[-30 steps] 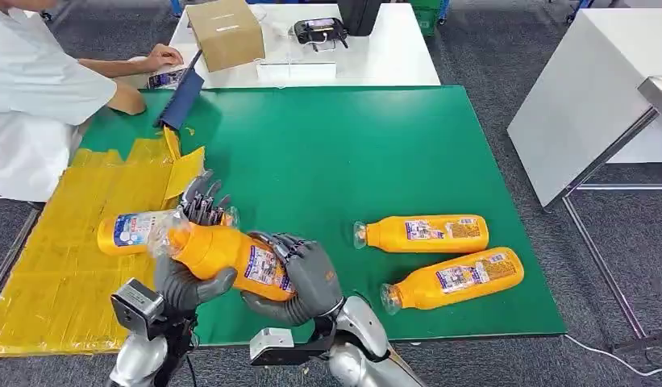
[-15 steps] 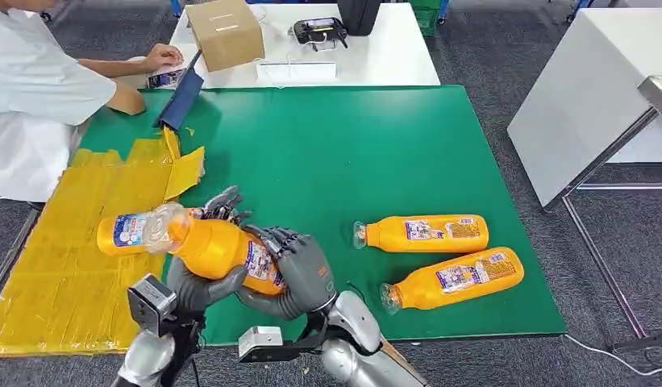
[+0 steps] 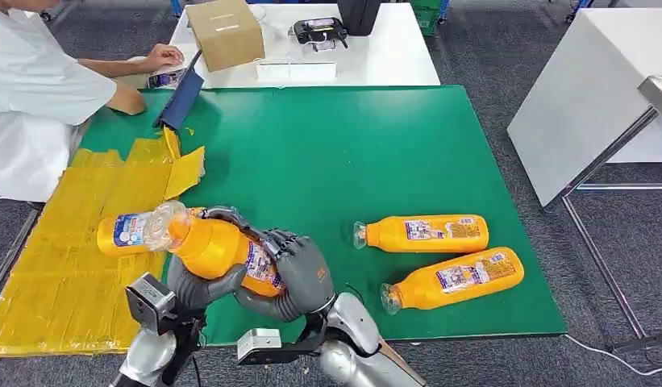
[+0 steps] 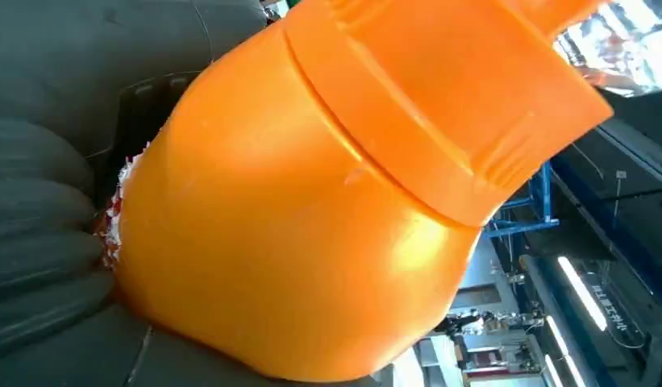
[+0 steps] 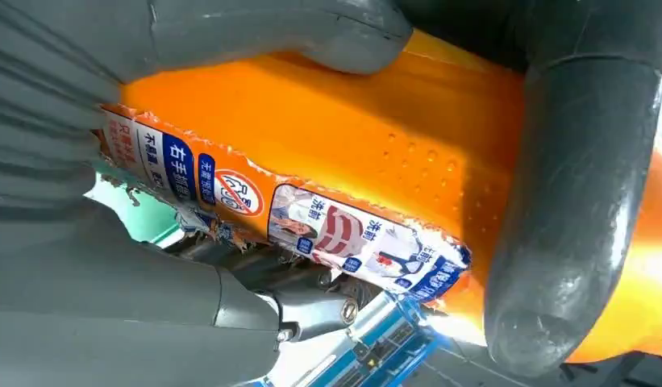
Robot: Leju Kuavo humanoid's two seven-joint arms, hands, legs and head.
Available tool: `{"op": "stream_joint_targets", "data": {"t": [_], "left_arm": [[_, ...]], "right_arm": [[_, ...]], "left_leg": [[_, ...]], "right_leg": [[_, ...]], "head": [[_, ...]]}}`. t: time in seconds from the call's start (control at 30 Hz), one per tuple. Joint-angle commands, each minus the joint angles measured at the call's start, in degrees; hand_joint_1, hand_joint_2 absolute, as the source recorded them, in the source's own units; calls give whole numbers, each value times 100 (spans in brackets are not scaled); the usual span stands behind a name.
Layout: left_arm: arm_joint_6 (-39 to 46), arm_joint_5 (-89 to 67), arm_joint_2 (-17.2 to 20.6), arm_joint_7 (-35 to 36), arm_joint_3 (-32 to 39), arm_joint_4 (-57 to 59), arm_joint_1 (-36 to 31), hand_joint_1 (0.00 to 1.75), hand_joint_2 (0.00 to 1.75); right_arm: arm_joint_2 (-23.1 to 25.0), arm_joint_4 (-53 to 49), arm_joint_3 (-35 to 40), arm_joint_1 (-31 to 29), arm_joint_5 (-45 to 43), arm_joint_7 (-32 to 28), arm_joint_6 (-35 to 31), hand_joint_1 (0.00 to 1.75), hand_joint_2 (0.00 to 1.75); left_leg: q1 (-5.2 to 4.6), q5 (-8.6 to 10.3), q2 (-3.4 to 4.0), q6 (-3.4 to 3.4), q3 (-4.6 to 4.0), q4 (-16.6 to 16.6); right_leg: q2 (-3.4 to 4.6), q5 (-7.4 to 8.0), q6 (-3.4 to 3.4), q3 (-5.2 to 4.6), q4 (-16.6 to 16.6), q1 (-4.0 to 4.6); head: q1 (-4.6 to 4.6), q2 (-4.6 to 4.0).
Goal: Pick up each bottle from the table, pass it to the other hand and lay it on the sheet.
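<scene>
I hold an orange bottle (image 3: 218, 251) with a clear cap above the green table's (image 3: 343, 153) front left part, cap toward the yellow sheet (image 3: 77, 258). My left hand (image 3: 197, 284) wraps the bottle near its neck, with its fingers (image 3: 222, 216) curled over the top. My right hand (image 3: 301, 272) grips the labelled lower body. Close up, the bottle (image 4: 311, 201) lies against my left hand (image 4: 45, 242), and my right hand (image 5: 85, 298) clasps the bottle (image 5: 351, 137). Another bottle (image 3: 127, 230) lies on the sheet. Two more bottles (image 3: 424, 234) (image 3: 458, 279) lie on the table to the right.
A person in white (image 3: 37, 89) sits at the far left with hands by the table's back corner. A blue flat object (image 3: 181, 101) lies there. A white table (image 3: 376, 60) behind carries a cardboard box (image 3: 225, 32) and a black device (image 3: 319, 31). Another white table (image 3: 585, 97) stands at the right.
My left hand's fingers, spread above the bottle earlier, have curled down around it. The bottle shifted slightly. My right hand keeps its grip.
</scene>
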Motion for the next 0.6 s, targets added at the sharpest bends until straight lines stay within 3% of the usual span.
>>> {"op": "stream_joint_targets", "data": {"t": [0.03,0.1,0.13,0.17,0.2,0.33,0.47,0.5,0.6], "left_arm": [[257,296,-57,-129,152,168,-160,175,175],[322,363,-55,-153,243,90,-154,175,175],[434,356,-79,-184,318,50,-145,175,175],[613,283,-78,-227,375,-4,-145,175,175],[1169,-72,-119,-404,509,-65,-147,175,175],[2202,-1018,75,-306,869,-223,-392,175,175],[2542,-1615,138,-187,1035,-84,-691,175,175],[2641,-1807,146,-126,1037,-64,-742,175,175],[2760,-2126,159,35,1068,-54,-743,175,175]], "right_arm": [[-200,147,246,-105,-62,-5,-60,175,175],[-194,167,211,-82,-119,-15,-94,175,175],[-193,133,173,-46,-161,-48,-165,145,175],[-216,42,143,12,-233,-119,-243,7,175],[-250,-194,20,149,-435,-243,-404,0,175],[-583,-1645,-464,682,-871,-266,-405,0,175],[-594,-2571,-1010,979,-1201,-394,-421,0,175],[-594,-2737,-1161,1041,-1248,-432,-495,0,0],[-609,-3025,-1390,1138,-1511,-526,-477,0,0]], "left_leg": [[9,-13,-16,-8,30,-1],[11,-12,-12,-8,26,0],[14,-18,-16,-10,38,1],[9,-11,-12,-7,24,0],[11,-14,-14,-8,29,1],[23,-38,-36,-15,52,19],[11,-11,-35,-7,7,14],[13,-17,-39,-10,20,15],[14,-13,-39,-8,18,11]], "right_leg": [[15,-13,-9,36,-6,4],[17,-10,-9,31,-7,6],[22,-16,-11,46,-7,7],[16,-10,-8,29,-6,4],[19,-13,-9,36,-6,6],[23,-38,-17,67,5,14],[-5,-19,-9,17,9,6],[-1,-25,-12,30,11,6],[0,-18,-9,32,4,8]], "head": [[0,0],[2,0],[2,0],[2,0],[2,0],[2,0],[2,0],[4,0],[4,0]]}}
